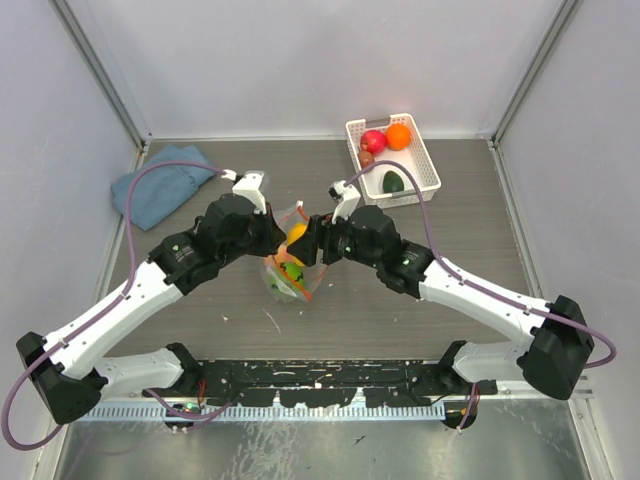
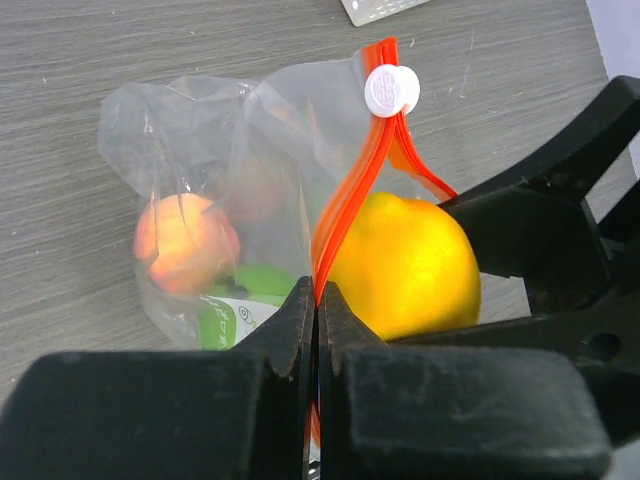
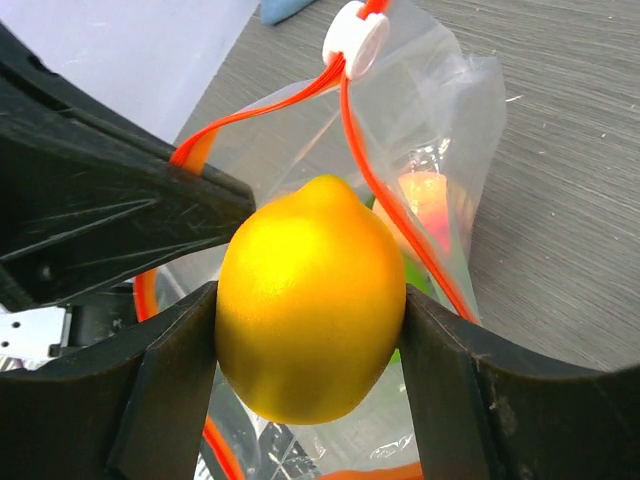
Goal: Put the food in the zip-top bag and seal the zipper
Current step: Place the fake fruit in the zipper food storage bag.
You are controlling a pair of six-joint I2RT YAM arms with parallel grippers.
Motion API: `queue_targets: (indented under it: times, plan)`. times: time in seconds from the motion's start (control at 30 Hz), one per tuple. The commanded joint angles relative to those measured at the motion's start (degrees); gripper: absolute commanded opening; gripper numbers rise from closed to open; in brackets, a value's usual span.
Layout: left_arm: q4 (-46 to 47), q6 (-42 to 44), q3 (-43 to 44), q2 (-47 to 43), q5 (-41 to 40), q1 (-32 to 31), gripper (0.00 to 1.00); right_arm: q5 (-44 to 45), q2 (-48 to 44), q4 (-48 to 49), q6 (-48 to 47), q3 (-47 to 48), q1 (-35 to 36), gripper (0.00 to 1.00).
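The clear zip-top bag (image 1: 285, 272) lies mid-table, its mouth held up. My left gripper (image 2: 317, 300) is shut on the bag's red-orange zipper strip (image 2: 345, 205), whose white slider (image 2: 391, 90) sits at the far end. My right gripper (image 3: 310, 330) is shut on the yellow fruit (image 3: 308, 310) and holds it at the open bag mouth, between the two zipper strips (image 3: 400, 215). A peach fruit (image 2: 185, 243) and something green (image 2: 255, 285) lie inside the bag. Red (image 1: 373, 141), orange (image 1: 398, 136), green (image 1: 393, 181) and small brown (image 1: 366, 158) fruits lie in the white basket (image 1: 425, 165).
A blue folded cloth (image 1: 160, 182) lies at the back left. The white basket stands at the back right, by the wall. Grey walls close in the table on three sides.
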Motion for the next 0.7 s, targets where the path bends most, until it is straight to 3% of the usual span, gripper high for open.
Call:
queue_targets:
  times: [0.0,0.67]
  plan:
    - [2.3,-0.6,0.8,-0.1,2.8,0.0,0.0,2.3,1.1,5.3,-1.3,-0.7,0.3,0.46]
    - [5.2,-3.6,-1.6,-0.1,4.4,0.0,0.0,10.0,10.5,25.7,9.0,-5.2,0.5,0.51]
